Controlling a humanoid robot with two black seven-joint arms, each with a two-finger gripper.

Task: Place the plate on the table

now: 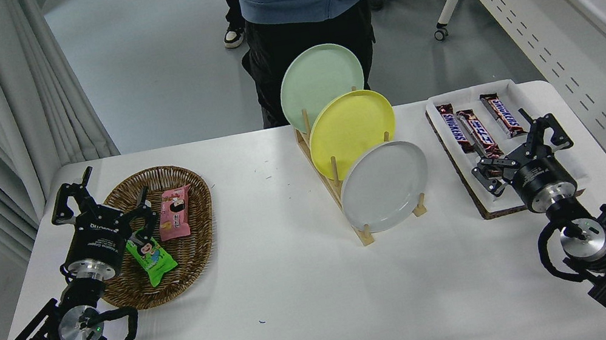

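Head view of the white table with both arms at rest. The right gripper hangs over the near end of a white tray, its jaws spread wide and holding nothing. Just beyond the jaws lie three chocolate bars, side by side in the tray.

To the left of these jaws, well apart from them, stands a wooden rack bearing three plates on edge, tilted back. The grey plate occupies the nearest slot and is the plate closest to the right gripper; it is still in the rack, not flat on the table. Behind it stands the yellow plate, and behind that the pale green plate, each partly covered by the one in front.

The left gripper sits at the lower left above the left edge of a wicker basket, jaws wide apart and empty. Just to the right of these jaws lie a green snack packet and a pink snack packet inside the basket.

A person in a blue top stands at the far side of the table, behind the rack.
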